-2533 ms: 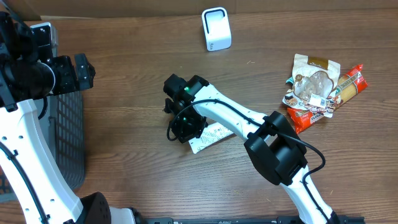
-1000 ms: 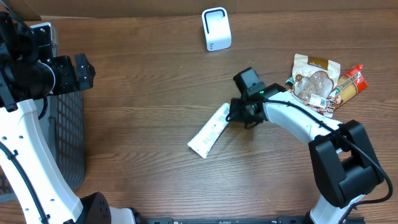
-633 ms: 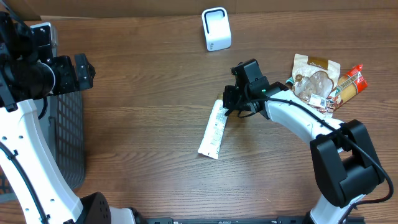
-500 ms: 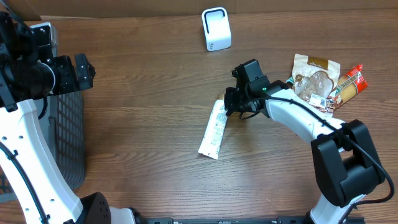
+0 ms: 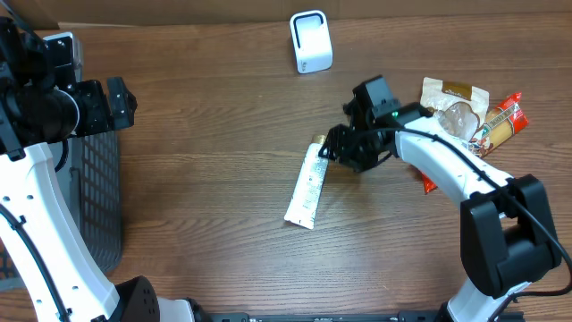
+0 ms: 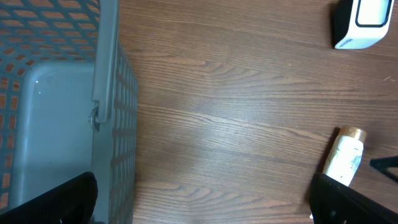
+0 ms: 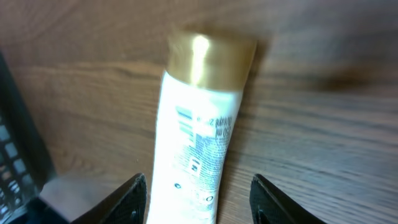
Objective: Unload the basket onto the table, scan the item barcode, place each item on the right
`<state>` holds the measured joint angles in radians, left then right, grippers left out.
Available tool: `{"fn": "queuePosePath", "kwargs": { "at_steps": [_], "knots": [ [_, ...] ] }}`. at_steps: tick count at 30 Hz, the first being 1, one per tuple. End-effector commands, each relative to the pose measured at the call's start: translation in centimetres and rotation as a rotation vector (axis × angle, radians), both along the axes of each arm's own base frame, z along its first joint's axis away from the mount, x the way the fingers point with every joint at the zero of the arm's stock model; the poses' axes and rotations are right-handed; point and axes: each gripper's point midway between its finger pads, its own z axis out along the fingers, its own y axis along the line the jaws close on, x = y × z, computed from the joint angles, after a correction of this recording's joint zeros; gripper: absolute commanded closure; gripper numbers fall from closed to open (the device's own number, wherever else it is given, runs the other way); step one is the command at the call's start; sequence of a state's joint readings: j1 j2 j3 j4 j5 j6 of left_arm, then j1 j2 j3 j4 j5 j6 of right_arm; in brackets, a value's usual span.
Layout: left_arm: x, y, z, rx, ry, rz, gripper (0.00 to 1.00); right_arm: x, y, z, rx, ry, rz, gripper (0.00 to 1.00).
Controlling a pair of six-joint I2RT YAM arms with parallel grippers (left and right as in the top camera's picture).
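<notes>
Overhead: right arm stretched leftward, right gripper at cap end of tube, jaws parted, holding nothing. Left gripper near basket, jaws wide.

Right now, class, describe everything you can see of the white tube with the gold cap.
The white tube looks like soft plastic, with small blue and dark print and a shiny gold cap. It lies flat on the wooden table, cap toward the far edge. The right hand straddles it, open, touching neither side.
</notes>
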<state>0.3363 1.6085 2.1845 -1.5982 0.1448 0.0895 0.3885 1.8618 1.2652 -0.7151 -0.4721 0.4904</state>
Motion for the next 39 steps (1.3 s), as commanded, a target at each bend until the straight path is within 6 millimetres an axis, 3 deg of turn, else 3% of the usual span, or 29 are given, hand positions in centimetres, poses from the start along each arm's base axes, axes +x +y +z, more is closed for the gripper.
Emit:
{"fn": "queuePosePath", "kwargs": {
  "at_steps": [1, 7, 15, 17, 21, 22, 29, 34, 38, 39],
  "knots": [
    [-0.1, 0.1, 0.2, 0.013, -0.006, -0.016, 0.01, -2.7, 1.4, -0.7, 0.106, 0.063, 0.051, 0.46],
    [-0.1, 0.1, 0.2, 0.014, -0.006, -0.016, 0.0, -4.3, 2.2, -3.1, 0.15, 0.061, 0.055, 0.52],
    [-0.1, 0.1, 0.2, 0.013, -0.006, -0.016, 0.0, -4.3, 3.4, -5.0, 0.175, 0.045, -0.071, 0.6],
    [-0.1, 0.1, 0.2, 0.014, -0.006, -0.016, 0.01, -4.2, 3.5, -5.2, 0.166, 0.038, -0.088, 0.66],
    [-0.1, 0.1, 0.2, 0.014, -0.006, -0.016, 0.01, -4.0, 3.6, -5.2, 0.161, 0.018, -0.086, 0.9],
    [-0.1, 0.1, 0.2, 0.013, -0.006, -0.016, 0.0, -3.9, 3.7, -5.2, 0.162, 0.016, -0.085, 0.91],
    [-0.1, 0.1, 0.2, 0.014, -0.006, -0.016, 0.01, -3.2, 4.6, -2.5, 0.184, -0.077, 0.056, 0.96],
    [-0.1, 0.1, 0.2, 0.013, -0.006, -0.016, 0.0, -2.5, 4.5, 0.0, 0.09, -0.147, 0.196, 0.96],
    [-0.1, 0.1, 0.2, 0.014, -0.006, -0.016, 0.0, -1.5, 5.1, 3.4, 0.038, -0.225, 0.309, 0.96],
    [-0.1, 0.1, 0.2, 0.014, -0.006, -0.016, 0.0, -0.8, 5.5, 5.4, 0.04, -0.264, 0.339, 0.96]
  ]
}}
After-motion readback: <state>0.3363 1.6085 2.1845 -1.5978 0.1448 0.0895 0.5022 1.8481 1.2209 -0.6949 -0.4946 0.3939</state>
